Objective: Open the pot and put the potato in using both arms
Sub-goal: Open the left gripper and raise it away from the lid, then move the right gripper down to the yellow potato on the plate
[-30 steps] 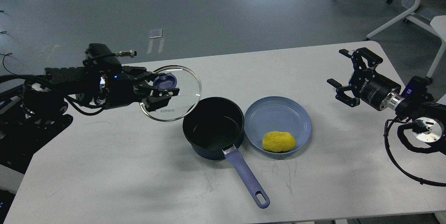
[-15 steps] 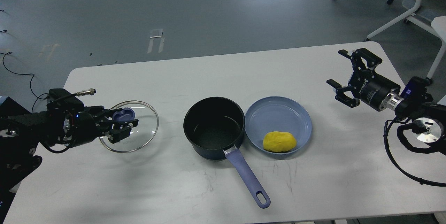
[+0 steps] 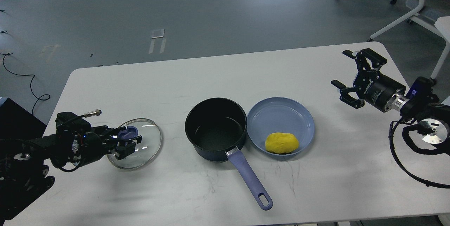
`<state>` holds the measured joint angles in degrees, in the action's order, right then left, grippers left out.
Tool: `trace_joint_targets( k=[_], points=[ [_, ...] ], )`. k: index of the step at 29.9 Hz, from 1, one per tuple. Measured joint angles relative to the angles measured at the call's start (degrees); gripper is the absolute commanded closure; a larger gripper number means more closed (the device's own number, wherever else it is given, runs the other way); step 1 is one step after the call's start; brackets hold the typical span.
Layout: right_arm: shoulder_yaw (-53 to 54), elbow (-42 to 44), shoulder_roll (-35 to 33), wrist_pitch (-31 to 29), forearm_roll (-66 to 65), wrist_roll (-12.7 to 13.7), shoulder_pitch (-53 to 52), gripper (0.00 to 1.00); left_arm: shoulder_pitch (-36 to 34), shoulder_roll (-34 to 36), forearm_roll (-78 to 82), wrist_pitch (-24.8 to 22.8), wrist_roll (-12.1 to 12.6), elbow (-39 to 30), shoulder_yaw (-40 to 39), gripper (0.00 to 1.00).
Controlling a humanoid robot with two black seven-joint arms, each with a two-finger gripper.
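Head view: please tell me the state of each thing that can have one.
pot: open, empty, upright on the table.
lid: off the pot, left of it, knob gripped.
potato: lying on the plate.
plate: touching the pot.
left gripper: shut on the knob.
right gripper: open, empty.

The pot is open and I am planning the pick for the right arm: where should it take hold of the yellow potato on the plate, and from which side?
Grip the smooth yellow oval potato across its short axis, coming straight down with the open right gripper. It lies lengthwise left to right near the front rim of the shallow light-blue plate, and that raised rim probably blocks a side approach.
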<state>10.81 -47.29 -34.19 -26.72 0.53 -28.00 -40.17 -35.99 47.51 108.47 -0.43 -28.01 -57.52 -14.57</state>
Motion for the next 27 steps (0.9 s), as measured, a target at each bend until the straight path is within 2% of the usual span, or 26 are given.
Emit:
trace_joint_targets(
  k=[8, 12, 15, 20, 24, 27],
  points=[
    [-0.12, -0.84, -0.92, -0.15, -0.36, 0.00, -0.55, 0.00, -0.72, 0.84, -7.56, -0.29, 0.01, -0.75, -0.78, 0.02],
    [-1.34, -3.38, -3.90, -0.25, -6.62, 0.00, -3.38, 0.00, -3.85, 2.00, -22.43, -1.83, 0.01, -2.76, -0.94, 0.02],
    [-4.38, -6.68, -6.65, -0.27, -16.57, 0.00, -7.63, 0.00, -5.85, 2.41, -36.79, -5.54, 0.01, -3.98, -0.96, 0.02],
    [-17.23, -12.46, -9.74, -0.24, -32.50, 0.00, -21.25, 0.00, -6.90, 2.06, -63.70, -11.56, 0.01, -4.27, -1.29, 0.02],
    [-29.13, -16.33, -9.64, -0.17, -38.97, 0.00, -33.95, 0.00, -7.11, 0.85, -78.48, -12.35, 0.01, -4.27, -2.25, 0.02],
    [-38.75, -20.06, -6.63, -0.10, -46.40, 0.00, -44.91, 0.00, -7.17, 0.31, -83.40, -12.62, 0.01, -4.29, -3.97, 0.02]
  ],
)
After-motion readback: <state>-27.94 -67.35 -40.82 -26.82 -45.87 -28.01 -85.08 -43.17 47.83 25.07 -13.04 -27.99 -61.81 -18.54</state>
